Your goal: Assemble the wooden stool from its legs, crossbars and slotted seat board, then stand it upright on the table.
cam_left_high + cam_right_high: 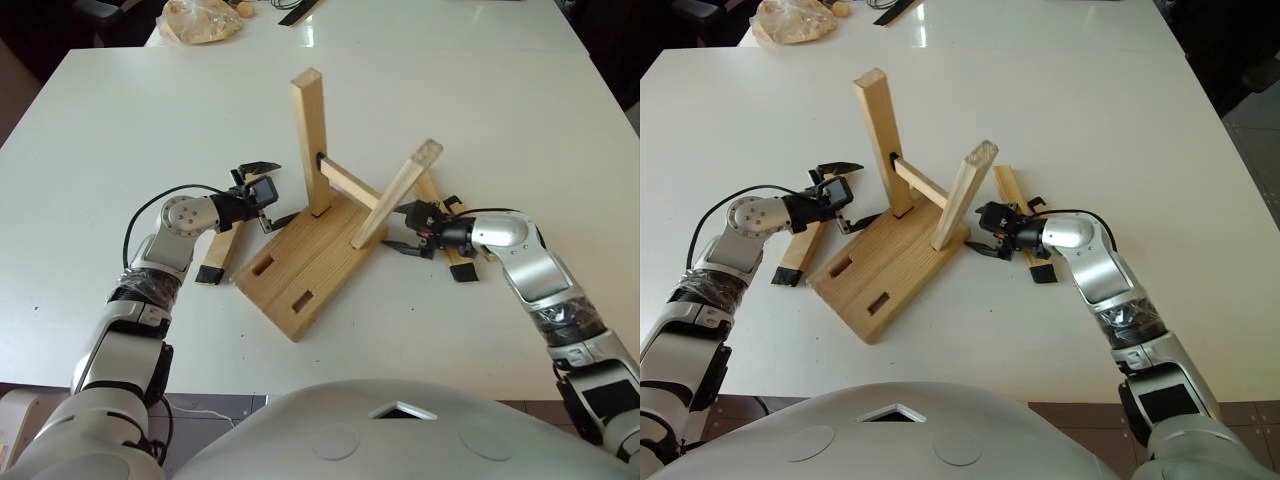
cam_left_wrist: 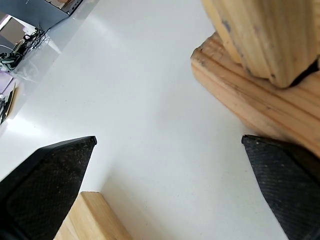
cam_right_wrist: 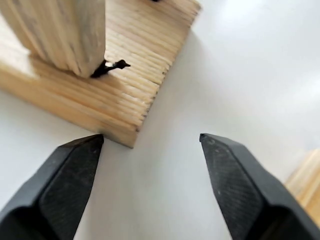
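— White table point(image 1: 480, 110) all round, is it? Where does the stool stand?

— It does not stand. The seat board point(image 1: 300, 265) lies flat in the middle of the table, one corner pointing to the near edge. At its far end an upright leg point(image 1: 312, 140) sits in the board, and to its right a leaning leg point(image 1: 400, 190) tilts away to the right. A crossbar point(image 1: 350, 185) joins the two.

— And the near end of the board?

— Two open slots point(image 1: 262, 265) show there, side by side.

— The claws?

— The left gripper point(image 2: 169, 141) hangs low just left of the board's far-left corner, fingers spread wide and holding nothing. Under it a loose leg point(image 1: 222, 250) lies flat on the table, beside the board's left edge. The right gripper point(image 3: 151, 136) is low at the board's right corner, near the foot of the leaning leg, only partly open and holding nothing.

— Any other parts?

— A second loose leg point(image 1: 1008, 188) lies flat on the right, partly under the right gripper. A crumpled bag point(image 1: 200, 20) sits at the far left edge.
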You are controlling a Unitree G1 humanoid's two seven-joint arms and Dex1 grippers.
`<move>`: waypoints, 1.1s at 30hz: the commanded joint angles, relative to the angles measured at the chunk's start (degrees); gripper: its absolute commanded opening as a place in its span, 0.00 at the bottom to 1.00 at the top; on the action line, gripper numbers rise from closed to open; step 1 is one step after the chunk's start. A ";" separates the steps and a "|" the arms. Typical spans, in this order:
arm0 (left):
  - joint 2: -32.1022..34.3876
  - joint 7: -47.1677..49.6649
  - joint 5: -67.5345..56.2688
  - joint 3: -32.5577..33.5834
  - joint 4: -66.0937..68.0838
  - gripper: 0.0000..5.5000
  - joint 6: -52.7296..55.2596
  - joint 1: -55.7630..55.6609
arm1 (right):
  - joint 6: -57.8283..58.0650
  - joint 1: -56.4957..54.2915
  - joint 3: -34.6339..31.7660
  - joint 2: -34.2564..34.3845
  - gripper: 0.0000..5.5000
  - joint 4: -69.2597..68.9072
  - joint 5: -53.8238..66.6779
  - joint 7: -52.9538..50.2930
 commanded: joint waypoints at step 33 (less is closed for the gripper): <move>3.73 9.99 -11.76 23.54 -48.57 0.98 29.95 33.68 | 17.86 19.14 -32.54 -11.80 0.65 -18.94 10.08 -3.41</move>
